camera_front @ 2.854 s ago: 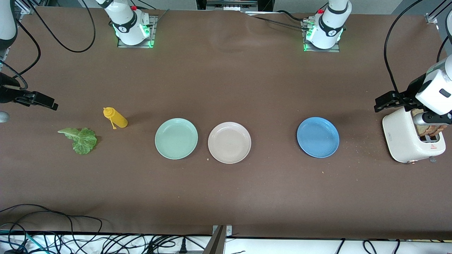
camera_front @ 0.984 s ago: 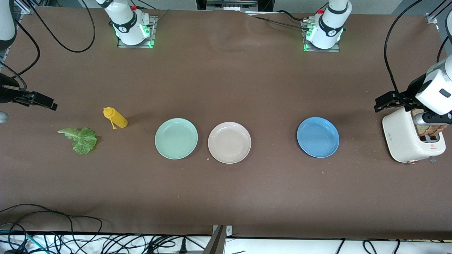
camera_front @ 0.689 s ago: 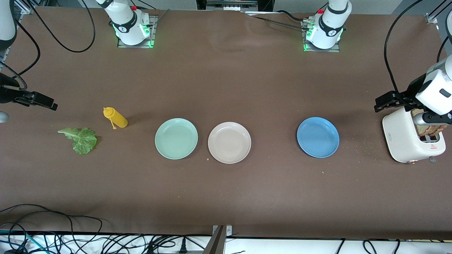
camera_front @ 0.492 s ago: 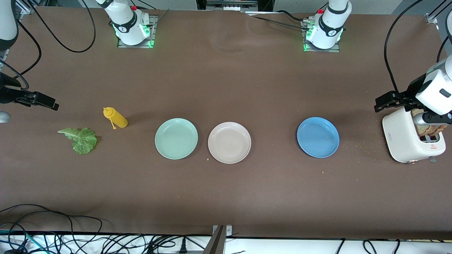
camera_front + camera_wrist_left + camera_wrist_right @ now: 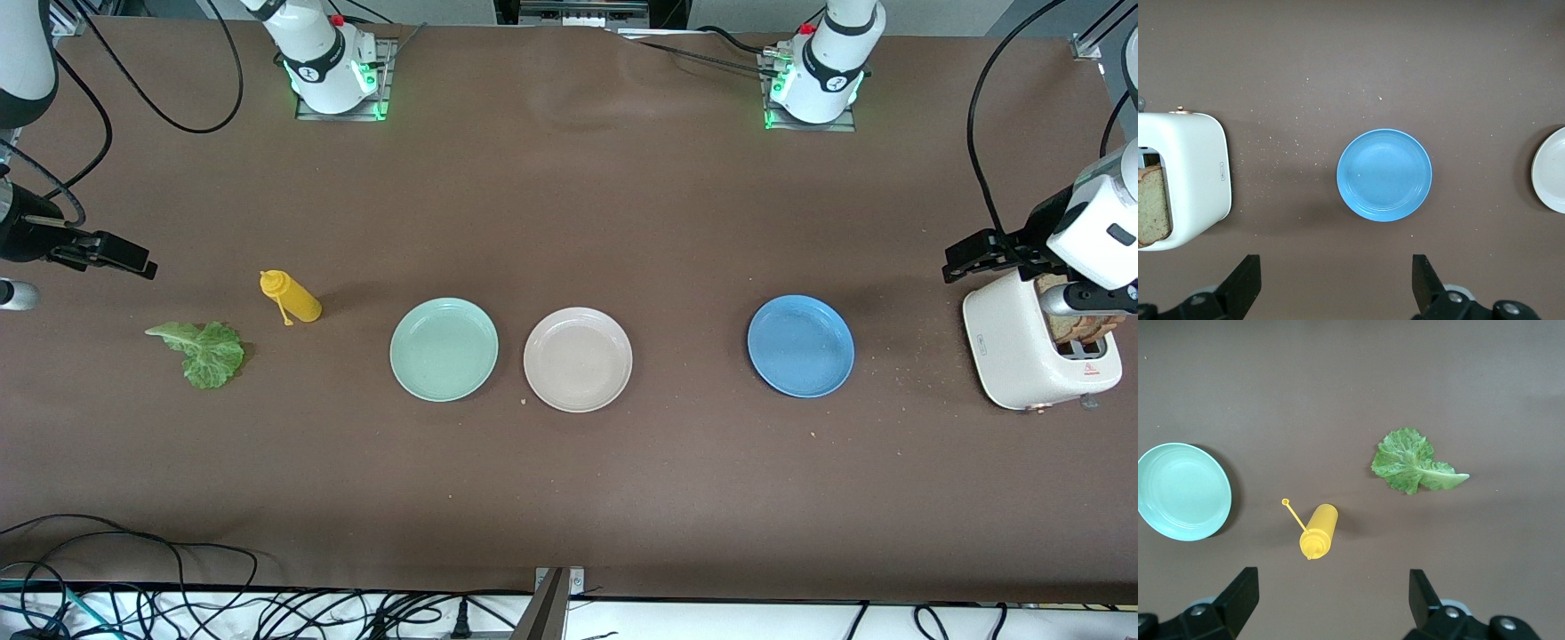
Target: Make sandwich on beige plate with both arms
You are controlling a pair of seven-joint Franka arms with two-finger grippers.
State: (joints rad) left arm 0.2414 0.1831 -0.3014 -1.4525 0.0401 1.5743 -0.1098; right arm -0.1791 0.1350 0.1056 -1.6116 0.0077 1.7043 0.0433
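Green, crinkly and limp, the lettuce leaf [image 5: 200, 352] lies flat on the brown table [image 5: 569, 498] toward the right arm's end, well apart from the beige plate [image 5: 578, 359]; it is judged very light, soft and easily torn, so the best hold would be a shallow pinch on the pale stiff midrib near the stem end. Up over the table edge near the leaf hangs the right gripper [image 5: 1331, 603], fingers spread wide and holding nothing. Just beside the leaf, and closer to the beige plate, lies a yellow squeeze bottle [image 5: 292, 297] on its side. Next comes a mint-green plate [image 5: 444, 349], almost touching the beige plate, which is bare: no part of the sandwich is on it yet. Toward the left arm's end, apart from the beige plate, sits a blue plate [image 5: 800, 346], then a white toaster [image 5: 1022, 351] with two brown bread slices [image 5: 1153, 205] standing in its slots; the bread is judged light, fairly stiff but crumbly, best pinched by its exposed top crust and drawn straight up. Over the toaster hangs the left gripper [image 5: 1337, 283], likewise spread and empty
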